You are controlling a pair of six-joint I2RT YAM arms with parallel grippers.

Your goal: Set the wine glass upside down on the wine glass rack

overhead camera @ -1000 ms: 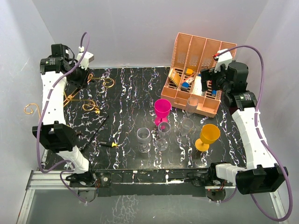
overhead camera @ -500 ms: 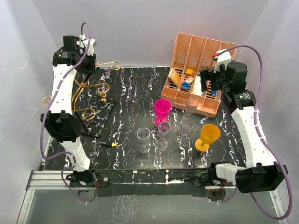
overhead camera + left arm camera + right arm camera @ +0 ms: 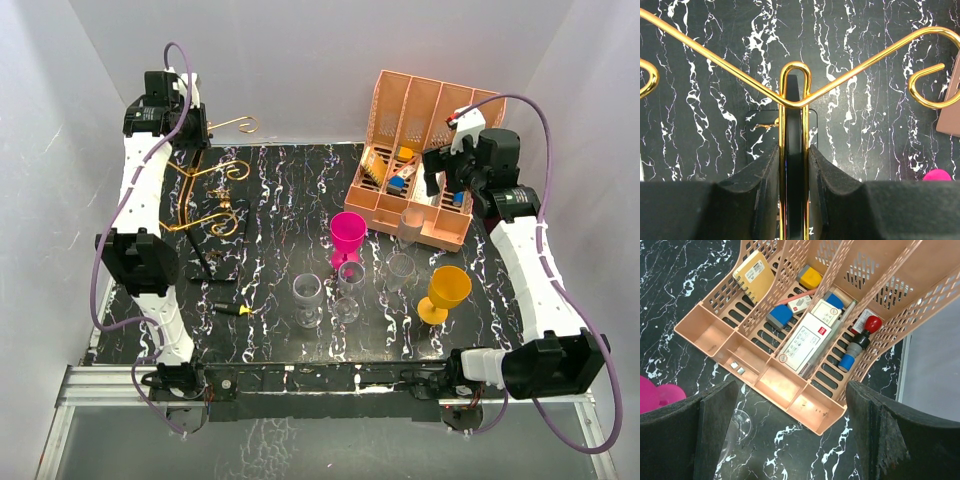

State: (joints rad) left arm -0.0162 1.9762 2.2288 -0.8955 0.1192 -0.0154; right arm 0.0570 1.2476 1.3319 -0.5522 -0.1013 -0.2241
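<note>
Has swung the wine glass rack [image 3: 205,205] up from the left edge of the desk [image 3: 280,190] to near upright, left pincer [image 3: 793,165] pinching its post, right pincer [image 3: 795,440] spread above the organiser [image 3: 705,322], so still needs standing firm before any wine glass [image 3: 308,292] mid-desk goes on

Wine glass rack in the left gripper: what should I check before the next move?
1. Grip: left gripper shut on the wine glass rack's post: ok.
2. Rack base flat on the table: cannot tell.
3. Rack arms bare, nothing hung: ok.
4. Free hand: right gripper open, empty, above the pink organiser: ok.
5. Glasses, such as the pink glass, standing apart from the rack: ok.
6. A glass held ready for hanging: not ok.
</note>
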